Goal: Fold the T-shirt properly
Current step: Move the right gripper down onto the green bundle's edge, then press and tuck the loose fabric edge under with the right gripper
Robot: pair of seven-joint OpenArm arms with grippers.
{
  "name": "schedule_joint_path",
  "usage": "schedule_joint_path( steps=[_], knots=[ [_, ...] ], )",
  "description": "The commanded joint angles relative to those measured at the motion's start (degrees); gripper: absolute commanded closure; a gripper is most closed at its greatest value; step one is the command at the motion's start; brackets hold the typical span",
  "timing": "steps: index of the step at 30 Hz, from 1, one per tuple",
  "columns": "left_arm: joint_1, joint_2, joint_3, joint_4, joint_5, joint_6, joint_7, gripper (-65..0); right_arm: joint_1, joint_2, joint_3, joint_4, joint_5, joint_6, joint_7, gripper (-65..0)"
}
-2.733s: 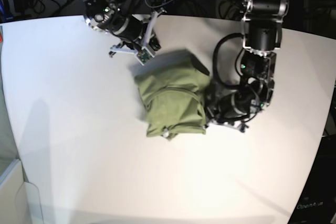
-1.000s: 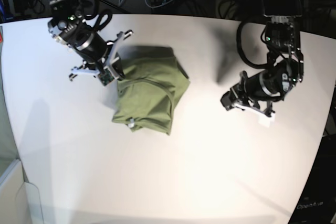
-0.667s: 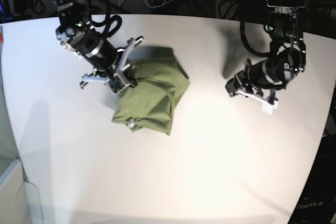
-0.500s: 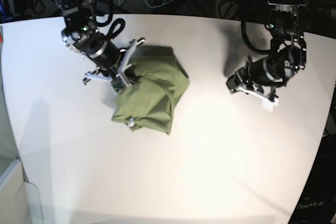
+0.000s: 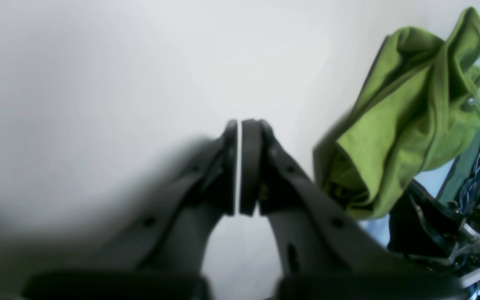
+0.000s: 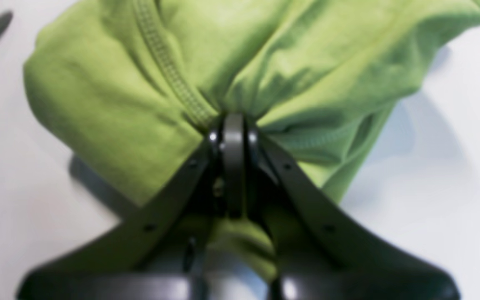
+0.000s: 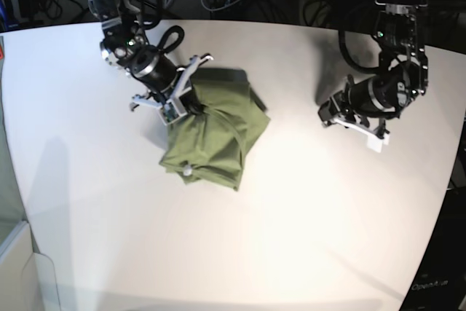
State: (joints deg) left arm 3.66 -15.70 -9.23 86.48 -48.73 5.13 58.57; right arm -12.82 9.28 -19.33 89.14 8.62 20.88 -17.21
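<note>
The olive-green T-shirt (image 7: pixel 218 136) lies bunched in a rough folded bundle on the white table (image 7: pixel 291 238), with a small white tag (image 7: pixel 187 170) at its near edge. My right gripper (image 7: pixel 192 105) is at the bundle's upper left edge and is shut on the T-shirt. In the right wrist view, the gripper (image 6: pixel 233 121) pinches the cloth (image 6: pixel 111 91) right beside a ribbed seam. My left gripper (image 7: pixel 325 116) hovers well to the right of the shirt. Its fingers are shut with nothing between them in the left wrist view (image 5: pixel 239 125), where the T-shirt (image 5: pixel 406 121) shows at the right.
The white table's far edge (image 7: pixel 291 25) borders dark cables and equipment. The table's right edge (image 7: pixel 455 172) runs close to my left arm (image 7: pixel 386 85). My right arm (image 5: pixel 427 233) shows behind the shirt in the left wrist view.
My right gripper has moved onto the shirt's upper left edge and shut on it, and the bundle has shifted slightly to the left. The left gripper stayed shut and moved up and away from the shirt.
</note>
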Motion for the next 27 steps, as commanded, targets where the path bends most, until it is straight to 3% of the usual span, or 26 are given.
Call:
schedule_joint_path(
  steps=[1, 7, 10, 16, 21, 27],
  knots=[
    [-0.8, -0.6, -0.2, 0.7, -0.8, -0.4, -0.3, -1.6, -0.2, 0.6, -0.1, 2.1, -0.8, 0.5, -1.4, 0.0],
    [-0.8, -0.5, -0.2, 0.5, -0.8, -0.4, -0.3, -1.6, -1.6, 4.3, 0.2, 12.7, -0.8, 0.3, -1.7, 0.0],
    [-0.7, -0.5, -0.2, 0.5, -0.8, -0.4, -0.3, -1.6, -1.1, 4.7, 0.2, 16.2, -0.8, 0.3, -5.6, 0.0],
    [0.3, -0.5, 0.0, 0.5, -0.8, -0.4, 0.2, -1.6, 2.9, 1.9, -2.9, 18.9, -0.7, 0.5, -10.5, 0.0],
    [1.0, -0.5, 0.0, 0.6, -0.8, -0.4, 0.2, -1.6, 8.6, 1.6, -8.5, 18.7, -0.7, 0.5, -13.7, 0.0],
    [3.2, -0.7, -0.1, 1.1, -0.8, -0.4, 0.0, -1.6, 14.1, 0.5, -9.8, 15.5, -0.6, 0.5, -15.1, 0.0]
  ],
)
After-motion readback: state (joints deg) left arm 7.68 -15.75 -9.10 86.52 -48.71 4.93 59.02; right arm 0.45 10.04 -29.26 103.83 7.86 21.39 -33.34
